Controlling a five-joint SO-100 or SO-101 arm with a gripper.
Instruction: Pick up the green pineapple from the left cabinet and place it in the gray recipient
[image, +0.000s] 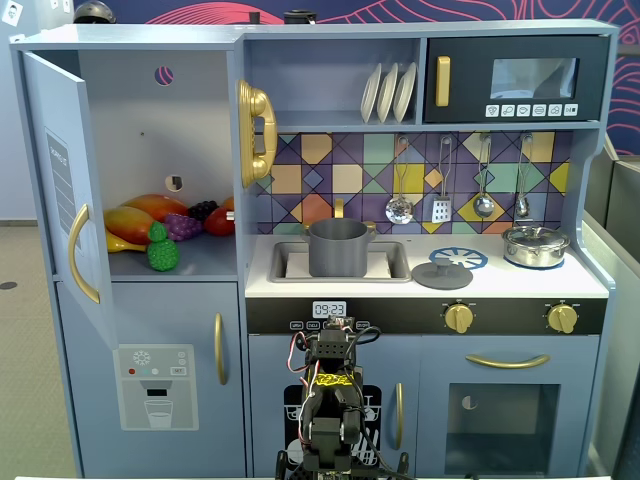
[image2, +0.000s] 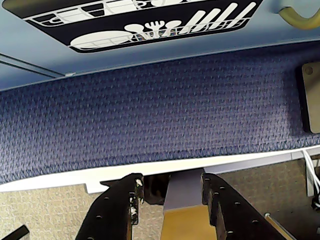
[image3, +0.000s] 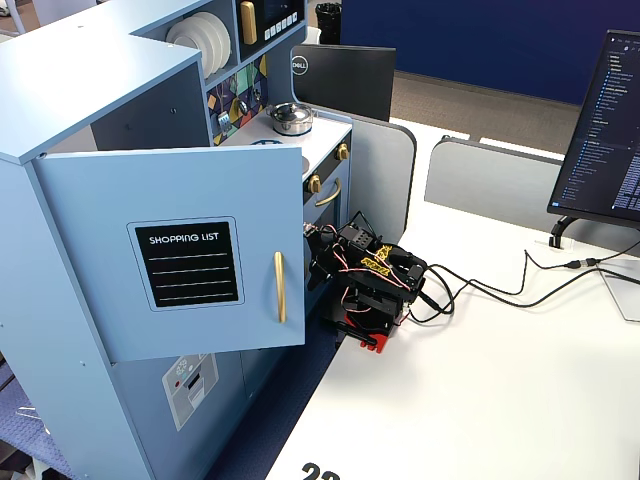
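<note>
The green pineapple (image: 163, 250) stands at the front of the shelf in the left cabinet (image: 150, 120), in front of a purple grape bunch and other toy fruit. The cabinet door (image: 60, 180) stands open; in the other fixed view this door (image3: 180, 250) hides the inside. The gray recipient (image: 338, 247) sits in the sink, empty as far as I can see. My arm (image: 330, 400) is folded low in front of the kitchen, far below both. In the wrist view my gripper (image2: 170, 192) is open and empty, pointing down at blue carpet.
A pot lid (image: 442, 273) and a silver pot (image: 535, 245) sit on the counter right of the sink. The arm (image3: 365, 280) is clamped at the white table's edge (image3: 330, 370), with cables trailing right. A monitor (image3: 605, 130) stands at the far right.
</note>
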